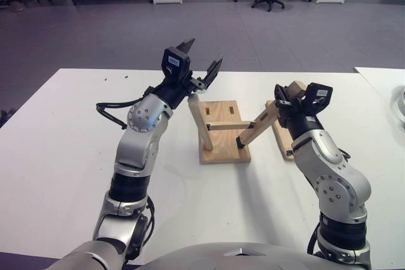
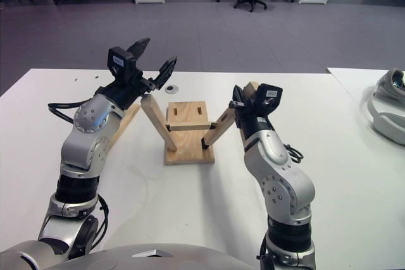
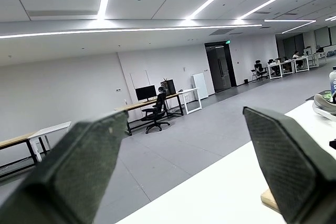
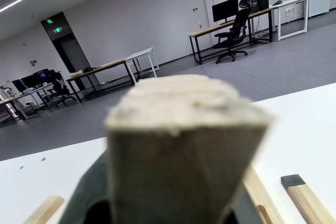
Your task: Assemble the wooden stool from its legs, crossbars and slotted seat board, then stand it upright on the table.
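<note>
**Inspector:** State of the right gripper [image 1: 291, 98]?

**Assessor:** Closed on the top end of a pale, square-section wooden leg [image 1: 261, 120]. In the right wrist view the cut end of the leg sits between the fingers.

**Inspector:** Which way does the leg's long axis run?

**Assessor:** It slopes down from that gripper toward the robot's left. Its dark-tipped foot rests on the light wooden slotted seat board [image 1: 226, 153].

**Inspector:** Where is the board?

**Assessor:** It lies flat on the white table [image 1: 57, 143], lower than both grippers and between them. Its long axis points away from the robot, and its two slots are at the far end.

**Inspector:** And the left gripper [image 1: 204, 55]?

**Assessor:** It is raised with its fingers [image 3: 79, 174] wide apart and nothing between them, tips pointing up and away from the robot. Just under it is the top of a second pale wooden leg [image 1: 201, 124], which leans down toward the right gripper onto the board. Whether they touch cannot be told.

**Inspector:** What joins the two legs?

**Assessor:** A short wooden crossbar [image 1: 226, 126] runs level between them, so the legs spread apart toward the top.

**Inspector:** Anything else?

**Assessor:** A loose wooden piece [image 1: 281, 138] lies flat on the table, just beside the right arm.
</note>
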Controlling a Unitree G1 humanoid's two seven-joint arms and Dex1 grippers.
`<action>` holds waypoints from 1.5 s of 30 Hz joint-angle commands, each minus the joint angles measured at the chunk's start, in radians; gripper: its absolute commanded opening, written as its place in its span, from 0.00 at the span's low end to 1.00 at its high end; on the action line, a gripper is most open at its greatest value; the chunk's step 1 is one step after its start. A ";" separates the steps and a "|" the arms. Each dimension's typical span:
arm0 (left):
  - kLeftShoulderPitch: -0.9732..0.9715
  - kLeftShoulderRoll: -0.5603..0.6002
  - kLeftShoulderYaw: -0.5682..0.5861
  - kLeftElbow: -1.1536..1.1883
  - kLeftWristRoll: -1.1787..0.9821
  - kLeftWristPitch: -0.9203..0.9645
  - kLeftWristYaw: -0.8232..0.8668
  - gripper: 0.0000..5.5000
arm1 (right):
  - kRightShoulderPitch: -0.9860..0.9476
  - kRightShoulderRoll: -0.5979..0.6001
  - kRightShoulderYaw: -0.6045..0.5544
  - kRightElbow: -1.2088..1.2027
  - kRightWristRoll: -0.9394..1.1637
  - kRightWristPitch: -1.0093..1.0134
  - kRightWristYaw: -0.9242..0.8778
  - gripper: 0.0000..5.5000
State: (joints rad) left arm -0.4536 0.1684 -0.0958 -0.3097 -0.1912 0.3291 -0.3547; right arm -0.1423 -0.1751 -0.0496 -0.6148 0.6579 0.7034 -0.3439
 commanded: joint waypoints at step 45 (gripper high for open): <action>-0.722 0.216 -0.690 0.611 0.229 0.318 -1.002 0.10 | 0.175 0.242 0.067 0.037 -0.305 0.011 0.023 0.19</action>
State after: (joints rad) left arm -1.1805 0.3588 -0.8182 0.3187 0.0487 0.6135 -1.3156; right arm -0.0486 0.0727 0.0267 -0.6657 0.3840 0.6306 -0.3107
